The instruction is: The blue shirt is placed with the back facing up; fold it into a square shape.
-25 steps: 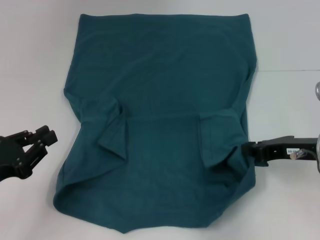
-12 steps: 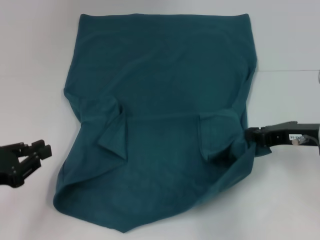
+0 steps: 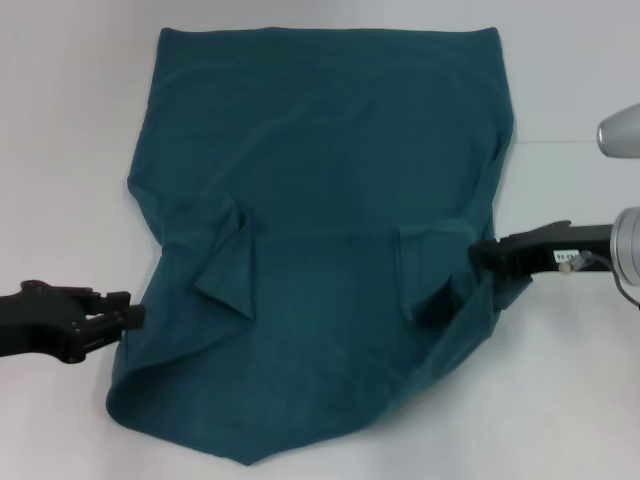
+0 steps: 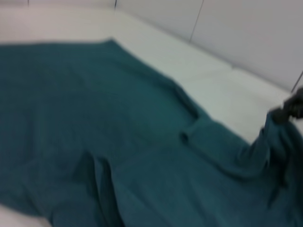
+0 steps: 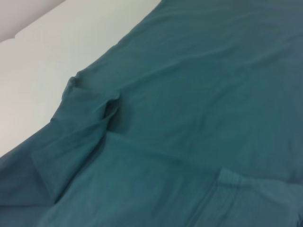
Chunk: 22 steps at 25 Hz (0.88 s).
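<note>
Teal-blue cloth fills most of the head view: the blue shirt (image 3: 320,230) lies spread on the white table (image 3: 70,120), plain back up, its straight edge at 12 o'clock and a rumpled, pointed edge down at 6 o'clock. Both short sleeves are folded inward onto the body, one forming a flap at about 8 o'clock of the cloth's middle, the other at about 4 o'clock.

At 3 o'clock the right gripper (image 3: 487,262) reaches in from the side with its black fingers closed on the shirt's right edge. The fabric there is lifted off the table and drawn inward, so a raised fold runs from the gripper down toward 5 o'clock and casts a dark shadow beside the folded sleeve. The left wrist view shows the same spot from across the shirt: a peak of cloth (image 4: 270,142) held up under a dark gripper tip (image 4: 291,109).

At 9 o'clock the left gripper (image 3: 118,318) lies low over the table, its tip just at the shirt's left edge near the lower corner. Whether its fingers are parted or pinching the cloth cannot be told, nor whether it touches the fabric.

The right wrist view shows only shirt and table: smooth fabric with a folded sleeve (image 5: 80,118) creased near the table's white surface.
</note>
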Motion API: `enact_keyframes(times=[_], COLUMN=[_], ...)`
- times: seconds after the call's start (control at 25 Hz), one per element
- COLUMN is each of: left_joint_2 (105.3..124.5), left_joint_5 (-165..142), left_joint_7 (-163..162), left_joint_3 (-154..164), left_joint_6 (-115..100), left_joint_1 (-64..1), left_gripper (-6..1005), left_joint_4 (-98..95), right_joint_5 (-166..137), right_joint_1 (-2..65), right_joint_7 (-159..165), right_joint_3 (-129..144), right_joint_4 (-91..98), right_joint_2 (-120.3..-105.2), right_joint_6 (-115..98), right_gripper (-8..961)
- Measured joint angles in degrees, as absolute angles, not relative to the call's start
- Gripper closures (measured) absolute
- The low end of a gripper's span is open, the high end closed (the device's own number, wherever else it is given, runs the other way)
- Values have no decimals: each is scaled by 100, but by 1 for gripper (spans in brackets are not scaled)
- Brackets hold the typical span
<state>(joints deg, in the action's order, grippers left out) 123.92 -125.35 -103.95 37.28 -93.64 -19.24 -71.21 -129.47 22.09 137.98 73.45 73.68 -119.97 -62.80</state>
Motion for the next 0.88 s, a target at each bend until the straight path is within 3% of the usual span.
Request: enact_keyframes(times=[0.12, 0.32, 0.88], left_joint_2=[12393, 12412, 12451], left_joint_5=[-13045, -13916, -14368], left_joint_7=[-10766, -11434, -12091], left_joint_3=[3969, 4582, 4980], left_joint_6=[-9314, -8898, -9274], left_joint_1=[-2096, -2187, -2087], left_gripper=[795, 577, 499], left_joint_4=[-7216, -7489, -7953], right_joint_5=[-12962, -13144, -13228], right_joint_1=[2309, 2505, 2745], right_joint_7=[13777, 13772, 13676], right_joint_3=[7279, 7126, 6965], right_joint_4=[7327, 7197, 6889], right_joint_2=[-11983, -11977, -11961], right_joint_6=[-6241, -6199, -6116], right_gripper=[894, 893, 890])
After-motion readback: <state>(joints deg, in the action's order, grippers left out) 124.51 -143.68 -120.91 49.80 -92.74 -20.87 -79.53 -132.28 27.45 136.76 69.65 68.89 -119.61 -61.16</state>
